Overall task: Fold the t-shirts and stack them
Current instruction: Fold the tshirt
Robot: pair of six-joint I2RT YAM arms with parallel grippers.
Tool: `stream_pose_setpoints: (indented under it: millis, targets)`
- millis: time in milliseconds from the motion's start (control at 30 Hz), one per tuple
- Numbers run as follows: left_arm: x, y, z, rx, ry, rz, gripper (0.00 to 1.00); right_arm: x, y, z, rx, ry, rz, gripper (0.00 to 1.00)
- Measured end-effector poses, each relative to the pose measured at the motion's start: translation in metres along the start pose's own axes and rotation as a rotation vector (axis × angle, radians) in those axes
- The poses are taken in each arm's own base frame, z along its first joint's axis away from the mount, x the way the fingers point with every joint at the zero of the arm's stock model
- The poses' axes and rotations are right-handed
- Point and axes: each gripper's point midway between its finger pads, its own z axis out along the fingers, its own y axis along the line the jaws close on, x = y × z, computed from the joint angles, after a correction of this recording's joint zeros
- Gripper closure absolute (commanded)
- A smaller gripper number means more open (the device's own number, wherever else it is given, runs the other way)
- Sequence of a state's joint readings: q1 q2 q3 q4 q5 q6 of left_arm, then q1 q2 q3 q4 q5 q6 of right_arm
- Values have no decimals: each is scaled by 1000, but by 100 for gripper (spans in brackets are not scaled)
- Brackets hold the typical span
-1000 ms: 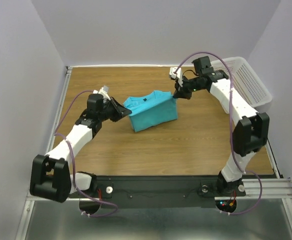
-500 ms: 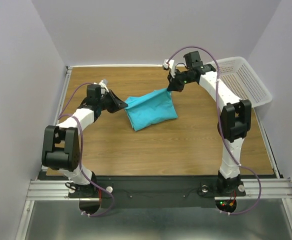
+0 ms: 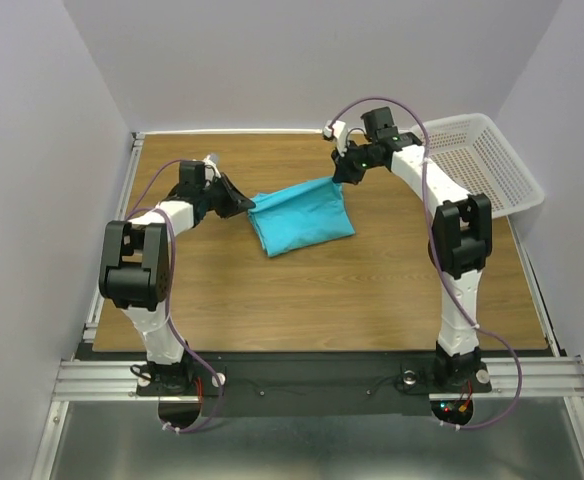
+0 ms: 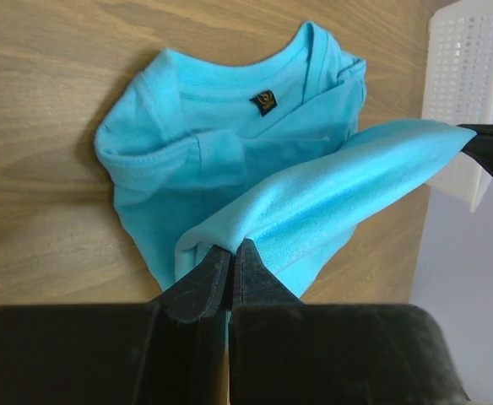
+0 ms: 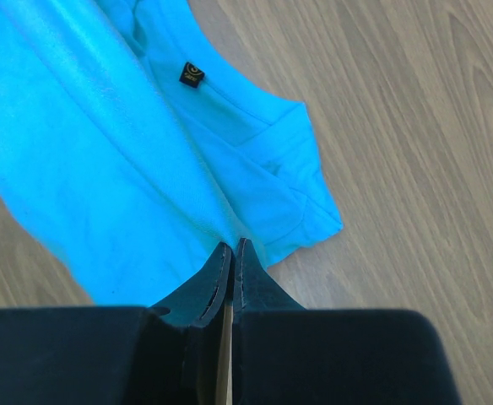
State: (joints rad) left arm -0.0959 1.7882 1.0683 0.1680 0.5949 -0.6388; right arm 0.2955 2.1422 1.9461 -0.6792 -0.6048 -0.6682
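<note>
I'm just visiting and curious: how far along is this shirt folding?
Partway. The turquoise-blue cotton t-shirt lies on the wooden table with a sleeve already folded in. In hand: the left end effector and right end effector each pinch a corner of one layer, lifted off the rest. Left: laying that fold down and stacking; only one shirt shows.

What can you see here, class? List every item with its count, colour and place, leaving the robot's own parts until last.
t-shirt: one, turquoise, mid-table, one layer raised off the rest
neck label: one, dark, inside the t-shirt's collar
basket: one, white, perforated, far right corner
table: one, brown wood grain, under the t-shirt
arms: two, white and black, bases at the near edge
cables: purple, looping along both arms
left fingers: black, shut on the t-shirt's left edge
right fingers: black, shut on its far right corner
</note>
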Motion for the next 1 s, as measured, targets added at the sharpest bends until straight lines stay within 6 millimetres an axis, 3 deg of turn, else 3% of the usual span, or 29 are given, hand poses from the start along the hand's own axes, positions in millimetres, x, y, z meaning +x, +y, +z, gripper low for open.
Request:
stream_pose_setpoints:
  millis: [233, 567, 767, 833, 867, 933, 1000]
  targets:
    - [-11, 1, 6, 1, -10, 3, 100, 9, -8, 11, 25, 15, 38, 99]
    - [-25, -1, 19, 10, -22, 12, 100, 3, -23, 14, 95, -9, 71, 99]
    - [-32, 2, 28, 4, -24, 7, 100, 14, -33, 29, 123, 1, 107, 99]
    - [-37, 3, 32, 0, -33, 5, 91, 20, -36, 35, 132, 9, 120, 95]
    - [-40, 2, 34, -2, -38, 3, 83, 24, -37, 37, 138, 16, 131, 79]
    - [-43, 2, 35, -3, -45, -2, 63, 29, -40, 43, 154, 27, 150, 62]
    - [-48, 1, 35, -9, -59, -11, 53, 32, -45, 46, 190, 39, 168, 54]
